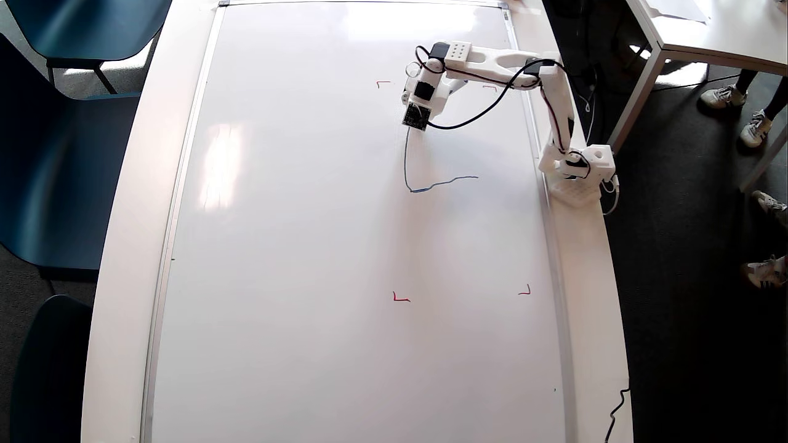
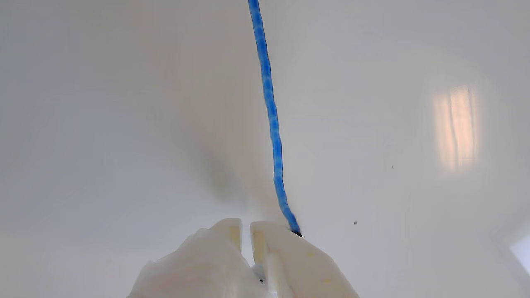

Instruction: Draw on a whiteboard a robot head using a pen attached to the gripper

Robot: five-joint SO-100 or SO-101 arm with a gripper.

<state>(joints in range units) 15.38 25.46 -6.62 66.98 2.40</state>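
Overhead, the whiteboard [image 1: 295,246] covers nearly the whole white counter [image 1: 123,246], its thin silver frame running along the edges. The arm's perforated base [image 1: 578,172] sits on the counter rim at about three o'clock of the board's upper half, and the arm reaches up and across toward ten o'clock, with black cables [image 1: 486,104] looping alongside it. The gripper [image 1: 417,117] hangs over the board's upper middle, its small black square module facing the camera.

The robot head [image 1: 411,169] is only partly drawn: one blue stroke drops from the gripper toward six o'clock, turns a corner, then runs wobbly toward three o'clock. It lies inside the four red corner marks [image 1: 401,298], two near the gripper at the top and two well below at six o'clock.

In the wrist view the two white fingers [image 2: 281,252] enter from six o'clock, standing almost together with only a thin slit between them. The pen [image 2: 297,233] shows just as a dark tip at the edge of the right-hand finger, touching the board where the blue line [image 2: 271,111] ends; that line runs away to twelve o'clock. Whether the fingers actually clamp the pen I cannot tell, since its body is hidden.
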